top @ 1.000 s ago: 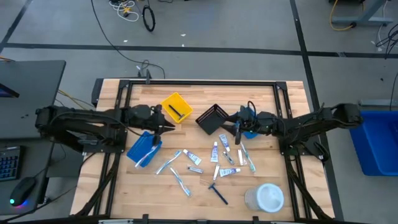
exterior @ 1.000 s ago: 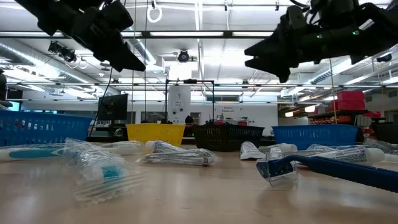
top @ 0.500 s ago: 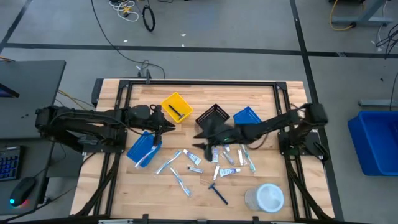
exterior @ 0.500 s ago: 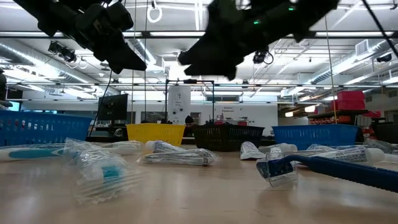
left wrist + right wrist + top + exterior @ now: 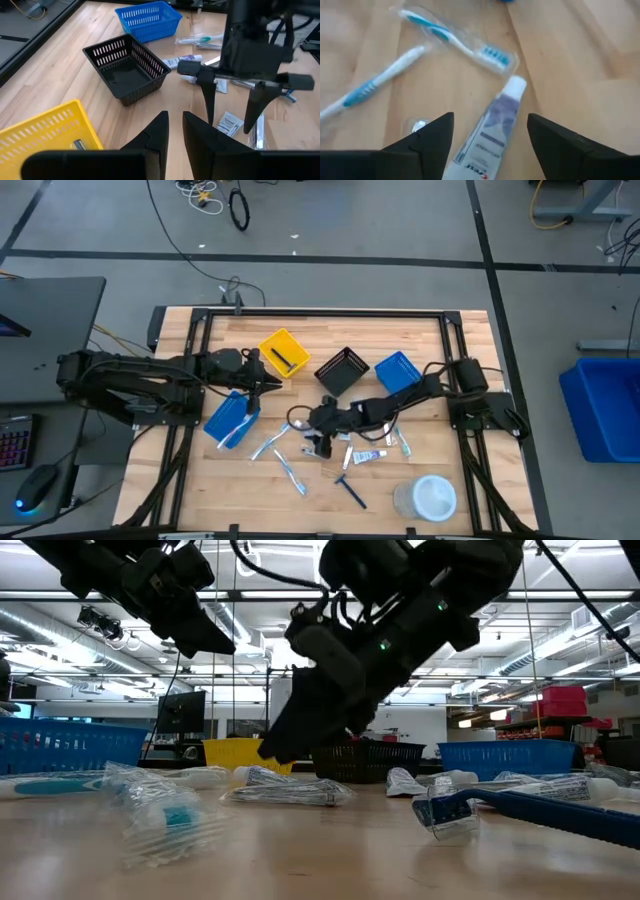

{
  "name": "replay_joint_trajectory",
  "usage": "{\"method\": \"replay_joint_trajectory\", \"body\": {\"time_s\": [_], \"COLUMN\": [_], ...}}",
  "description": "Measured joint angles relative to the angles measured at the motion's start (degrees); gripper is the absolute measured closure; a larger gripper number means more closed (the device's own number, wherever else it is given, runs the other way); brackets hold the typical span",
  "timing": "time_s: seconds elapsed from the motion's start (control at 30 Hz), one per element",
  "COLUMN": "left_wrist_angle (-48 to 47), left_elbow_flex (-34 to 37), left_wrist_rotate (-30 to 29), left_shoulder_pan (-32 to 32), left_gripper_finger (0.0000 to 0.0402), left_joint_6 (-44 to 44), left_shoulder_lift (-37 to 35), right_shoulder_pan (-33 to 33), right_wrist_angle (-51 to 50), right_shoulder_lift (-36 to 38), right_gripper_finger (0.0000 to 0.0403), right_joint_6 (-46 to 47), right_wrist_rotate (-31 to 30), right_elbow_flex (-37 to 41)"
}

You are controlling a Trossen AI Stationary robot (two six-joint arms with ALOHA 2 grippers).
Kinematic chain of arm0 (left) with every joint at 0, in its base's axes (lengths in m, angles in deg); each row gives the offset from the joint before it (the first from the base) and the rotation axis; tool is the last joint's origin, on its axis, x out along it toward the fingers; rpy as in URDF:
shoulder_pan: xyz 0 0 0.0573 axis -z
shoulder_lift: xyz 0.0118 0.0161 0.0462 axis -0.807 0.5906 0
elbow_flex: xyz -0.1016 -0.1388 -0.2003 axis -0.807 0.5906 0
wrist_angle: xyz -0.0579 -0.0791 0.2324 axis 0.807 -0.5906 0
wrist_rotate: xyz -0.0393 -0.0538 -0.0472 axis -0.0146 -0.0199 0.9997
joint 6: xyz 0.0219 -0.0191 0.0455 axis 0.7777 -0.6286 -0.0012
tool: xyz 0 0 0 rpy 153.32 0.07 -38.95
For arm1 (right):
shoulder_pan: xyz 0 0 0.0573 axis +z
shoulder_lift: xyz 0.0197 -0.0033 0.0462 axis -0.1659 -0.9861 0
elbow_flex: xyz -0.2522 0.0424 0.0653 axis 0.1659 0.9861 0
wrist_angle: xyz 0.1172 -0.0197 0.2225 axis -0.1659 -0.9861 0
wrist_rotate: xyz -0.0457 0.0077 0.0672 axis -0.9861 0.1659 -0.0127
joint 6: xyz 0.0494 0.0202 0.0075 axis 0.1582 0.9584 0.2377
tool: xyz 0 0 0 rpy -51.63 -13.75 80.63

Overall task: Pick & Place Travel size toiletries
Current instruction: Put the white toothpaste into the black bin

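The toiletries lie loose on the wooden table: white-and-blue tubes (image 5: 365, 455), pale toothbrushes (image 5: 270, 445) and a dark blue razor (image 5: 350, 490). My right gripper (image 5: 318, 442) reaches across the table and points down, open, low over them. In the right wrist view its fingers stand either side of a white tube (image 5: 490, 135) lying flat, with toothbrushes (image 5: 455, 42) beyond. My left gripper (image 5: 265, 385) hovers shut between the yellow bin (image 5: 283, 352) and the left blue bin (image 5: 230, 418), holding nothing.
A black bin (image 5: 340, 370) and a second blue bin (image 5: 397, 372) stand toward the far side, behind the toiletries. A round white tub (image 5: 432, 498) sits near the near right corner. The yellow bin holds a dark item. Bare wood lies along the near left.
My right arm has swung from over the right blue bin toward the table's left and near side, and has come down low over the scattered toiletries, its fingers now pointing down around a tube. The toiletries have stayed put.
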Motion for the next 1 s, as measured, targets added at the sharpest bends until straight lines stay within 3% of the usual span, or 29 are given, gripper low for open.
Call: {"method": "replay_joint_trajectory", "body": {"time_s": [0.33,0.53,0.77,1.0], "left_wrist_angle": [-0.04,-0.13,-0.29,-0.32], "left_elbow_flex": [0.00,0.00,0.00,0.00], "left_wrist_rotate": [0.02,0.00,0.02,0.02], "left_shoulder_pan": [0.04,0.03,0.00,0.02], "left_gripper_finger": [0.0340,0.0340,0.0340,0.0340], "left_joint_6": [0.52,0.58,0.67,0.67], "left_shoulder_lift": [0.00,0.00,0.00,0.02], "right_shoulder_pan": [0.39,0.45,0.13,-1.56], "right_wrist_angle": [0.42,0.36,0.23,-10.16], "right_shoulder_lift": [-3.54,-3.74,-3.51,4.79], "right_gripper_finger": [0.0172,0.0225,0.0290,0.0301], "right_joint_6": [0.40,0.44,0.53,-2.34], "right_wrist_rotate": [-1.48,-5.00,-4.05,-4.79], "right_elbow_flex": [-0.13,-0.13,-0.04,0.24]}}
